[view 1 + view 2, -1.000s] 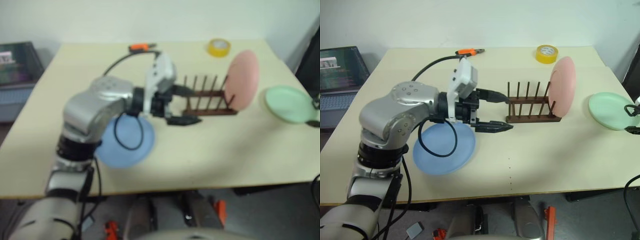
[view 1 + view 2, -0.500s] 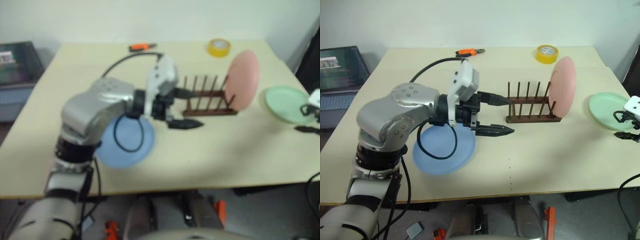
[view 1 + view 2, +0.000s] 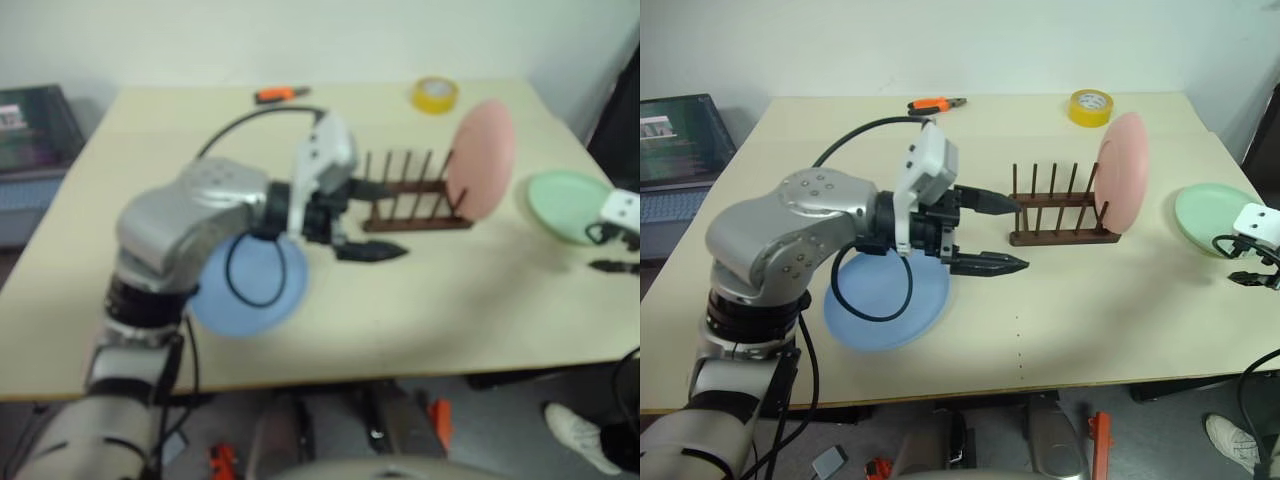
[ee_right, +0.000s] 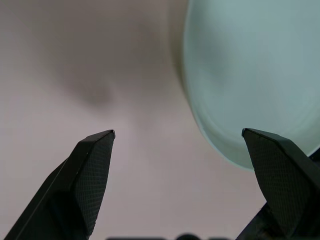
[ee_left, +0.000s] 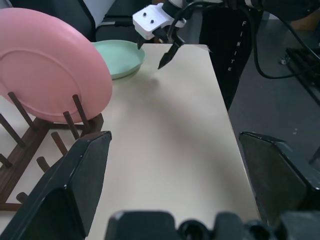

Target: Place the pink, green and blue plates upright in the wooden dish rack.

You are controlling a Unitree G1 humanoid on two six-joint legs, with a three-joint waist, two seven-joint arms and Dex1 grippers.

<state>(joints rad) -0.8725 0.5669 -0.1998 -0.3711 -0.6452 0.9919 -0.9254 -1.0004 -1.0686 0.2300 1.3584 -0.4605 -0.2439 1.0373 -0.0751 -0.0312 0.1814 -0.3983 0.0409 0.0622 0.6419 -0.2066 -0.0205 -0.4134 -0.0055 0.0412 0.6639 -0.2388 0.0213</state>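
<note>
- Right claw (image 3: 1252,272) has its two black fingers spread wide, nothing between them; it hangs over the table (image 3: 1090,320) at the near edge of the round matte mint green plate (image 3: 1210,218).
- Right wrist view: green plate (image 4: 250,75) lies flat on the table, partly between the two fingertips (image 4: 95,165), rim not touched.
- Left claw (image 3: 990,232) also spread wide and empty, pointing toward the robot's right, well above the table, near the left end of the rack.
- Small dark brown wooden dish rack (image 3: 1060,215) with thin upright pegs sits mid-table, between the left claw and the green plate.
- Round matte salmon pink plate (image 3: 1124,172) stands upright on edge at the rack's right end, leaning a bit on the pegs; left wrist view shows pegs in front of the pink plate (image 5: 50,65).
- Round matte light blue plate (image 3: 885,300) lies flat on the table, partly under the left arm, well apart from the rack.
- Farther out: yellow tape roll (image 3: 1091,105) near the far edge, orange-handled tool (image 3: 936,103) also at the far edge.
- Laptop with a lit screen (image 3: 680,140) sits off the table's left side.
- Shoe (image 3: 1230,440) shows on the floor at lower right.
</note>
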